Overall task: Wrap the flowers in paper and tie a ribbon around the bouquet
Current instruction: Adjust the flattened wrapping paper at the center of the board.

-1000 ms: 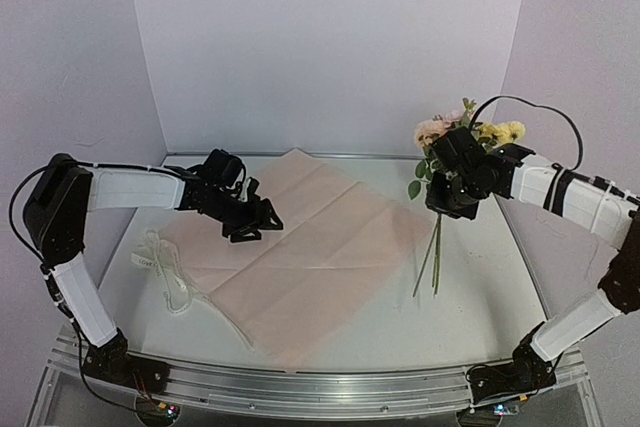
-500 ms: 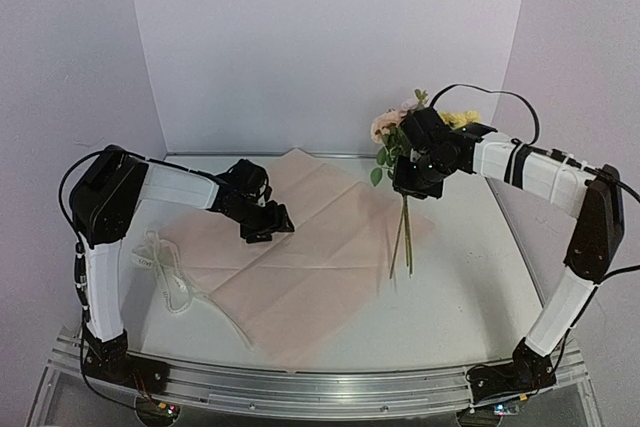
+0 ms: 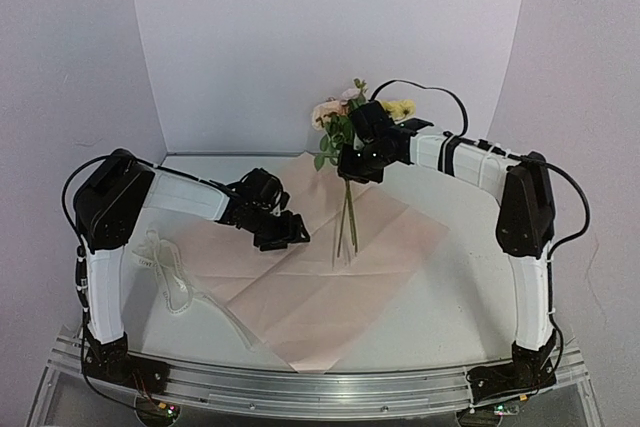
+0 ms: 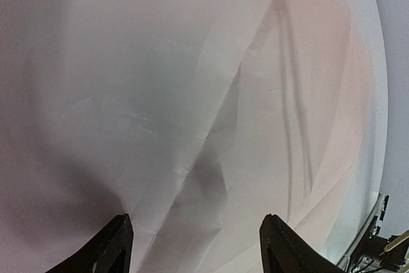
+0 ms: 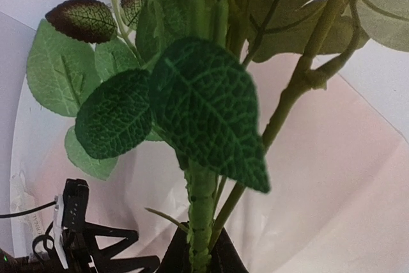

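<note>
The pink paper (image 3: 330, 267) lies flat on the table, creased (image 4: 192, 126). My right gripper (image 3: 358, 165) is shut on the flowers (image 3: 338, 117), holding them upright above the paper's far part, blooms up and thin stems (image 3: 347, 227) hanging down toward the sheet. In the right wrist view the green stems (image 5: 203, 222) are pinched between the jaws, with leaves (image 5: 204, 113) filling the frame. My left gripper (image 3: 283, 234) hovers open low over the paper's left part, with only paper between its fingertips (image 4: 195, 244). The white ribbon (image 3: 165, 267) lies loose on the table left of the paper.
White walls close in the back and both sides. The table's metal front rail (image 3: 300, 387) runs along the near edge. My left gripper (image 5: 96, 247) shows at the bottom left of the right wrist view.
My right arm has carried the flowers leftward, from the table's right side to above the paper's far middle. My left gripper has slid right along the paper, still open.
</note>
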Robot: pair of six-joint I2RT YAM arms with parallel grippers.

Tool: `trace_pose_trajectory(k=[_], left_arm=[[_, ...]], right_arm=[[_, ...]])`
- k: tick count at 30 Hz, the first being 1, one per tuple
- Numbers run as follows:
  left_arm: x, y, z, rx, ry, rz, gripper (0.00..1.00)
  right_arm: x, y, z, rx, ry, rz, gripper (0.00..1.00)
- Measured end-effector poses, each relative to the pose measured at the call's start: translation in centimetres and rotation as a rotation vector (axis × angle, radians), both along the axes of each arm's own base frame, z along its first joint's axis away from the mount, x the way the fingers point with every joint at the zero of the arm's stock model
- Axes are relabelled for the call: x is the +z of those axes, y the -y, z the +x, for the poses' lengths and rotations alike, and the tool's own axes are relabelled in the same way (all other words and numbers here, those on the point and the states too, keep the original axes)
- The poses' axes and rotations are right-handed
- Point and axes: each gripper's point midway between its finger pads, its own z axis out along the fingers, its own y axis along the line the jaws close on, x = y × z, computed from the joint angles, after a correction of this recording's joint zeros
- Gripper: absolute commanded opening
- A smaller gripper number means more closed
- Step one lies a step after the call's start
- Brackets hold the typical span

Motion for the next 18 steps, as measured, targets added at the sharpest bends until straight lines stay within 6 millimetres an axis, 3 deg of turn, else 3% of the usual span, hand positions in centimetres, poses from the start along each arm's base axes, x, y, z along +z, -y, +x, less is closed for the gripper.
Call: trace_pose_trajectory(k=[5,18], left_arm=[[0.0,0.8,-1.3,-0.029,0.014,-0.011,0.71],[0.0,0.1,-3.2,-0.051,-0.009,-0.007,0.7]], right_arm=[[-1.3,-2.1,0.5,0.034,-0.014,0.019,0.0],[-5.8,-6.3,2.5,0.061,-0.059,0.089,0.0]])
